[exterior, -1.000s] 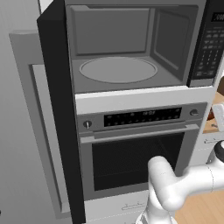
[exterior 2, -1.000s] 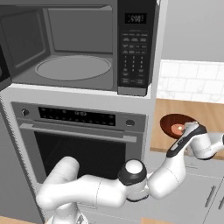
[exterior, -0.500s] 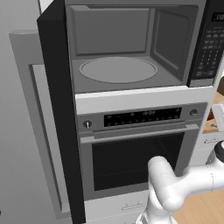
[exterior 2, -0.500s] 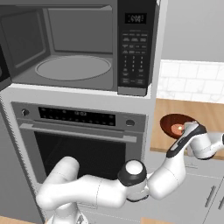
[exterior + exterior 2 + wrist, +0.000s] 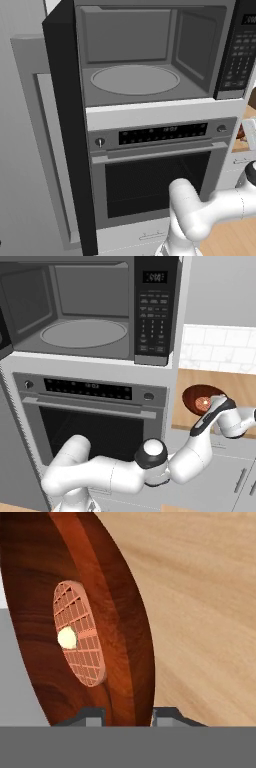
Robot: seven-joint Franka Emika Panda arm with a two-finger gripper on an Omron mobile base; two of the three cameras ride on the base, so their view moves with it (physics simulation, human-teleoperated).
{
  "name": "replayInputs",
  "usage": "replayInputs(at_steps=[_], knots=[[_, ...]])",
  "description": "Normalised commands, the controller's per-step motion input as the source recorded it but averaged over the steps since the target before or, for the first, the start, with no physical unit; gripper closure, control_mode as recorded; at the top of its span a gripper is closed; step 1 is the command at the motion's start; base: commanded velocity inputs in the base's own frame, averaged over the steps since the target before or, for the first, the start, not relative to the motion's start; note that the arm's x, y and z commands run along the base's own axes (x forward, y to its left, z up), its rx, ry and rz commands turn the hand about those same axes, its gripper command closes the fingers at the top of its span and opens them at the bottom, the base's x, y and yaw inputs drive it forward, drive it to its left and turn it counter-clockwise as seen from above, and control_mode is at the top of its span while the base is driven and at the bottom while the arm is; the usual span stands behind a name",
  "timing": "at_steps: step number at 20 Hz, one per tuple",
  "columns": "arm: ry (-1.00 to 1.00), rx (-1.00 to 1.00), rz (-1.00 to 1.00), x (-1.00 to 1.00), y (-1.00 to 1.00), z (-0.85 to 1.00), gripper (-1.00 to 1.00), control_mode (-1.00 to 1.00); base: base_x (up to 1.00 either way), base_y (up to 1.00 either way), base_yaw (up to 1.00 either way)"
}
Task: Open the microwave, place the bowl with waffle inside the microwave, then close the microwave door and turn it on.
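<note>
The microwave (image 5: 150,60) stands open, its grey inside and round turntable (image 5: 82,333) bare. The microwave door (image 5: 65,125) is swung out to the left, edge-on to me. To the right, the reddish-brown bowl (image 5: 196,396) rests on the wooden counter (image 5: 240,388) with the waffle (image 5: 202,403) in it. My gripper (image 5: 214,404) sits at the bowl's near rim. In the hand view the bowl (image 5: 40,612) looms close, with the round gridded waffle (image 5: 82,637) lying inside. The gripper (image 5: 128,714) is shut on the rim, one fingertip (image 5: 92,716) on each side of it.
A silver oven (image 5: 155,170) with a horizontal bar handle sits right under the microwave. The keypad panel (image 5: 152,321) is on the microwave's right side. White tiles (image 5: 220,351) back the counter, and grey cabinet fronts (image 5: 235,476) lie below it.
</note>
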Motion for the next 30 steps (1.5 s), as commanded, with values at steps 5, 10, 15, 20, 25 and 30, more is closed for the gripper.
replayInputs(at_steps=[5, 10, 15, 20, 25, 30], knots=[[-0.02, 0.00, -0.01, -0.13, -0.04, 0.07, 1.00, -1.00, 0.00, 0.00, 0.00], [-0.01, 0.01, -0.14, -0.89, -0.57, 0.30, 1.00, -1.00, 0.00, 0.00, 0.00], [-0.01, 0.01, -0.15, -1.00, -0.16, 0.59, 1.00, -1.00, 0.00, 0.00, 0.00], [-0.08, 0.00, -0.02, -0.95, 0.39, 0.84, 1.00, -1.00, 0.00, 0.00, 0.00], [-0.13, 0.00, 0.00, -1.00, 0.48, 0.60, 1.00, -1.00, 0.00, 0.00, 0.00], [-0.08, 0.00, 0.00, -1.00, 0.56, 0.55, 1.00, -1.00, 0.00, 0.00, 0.00]])
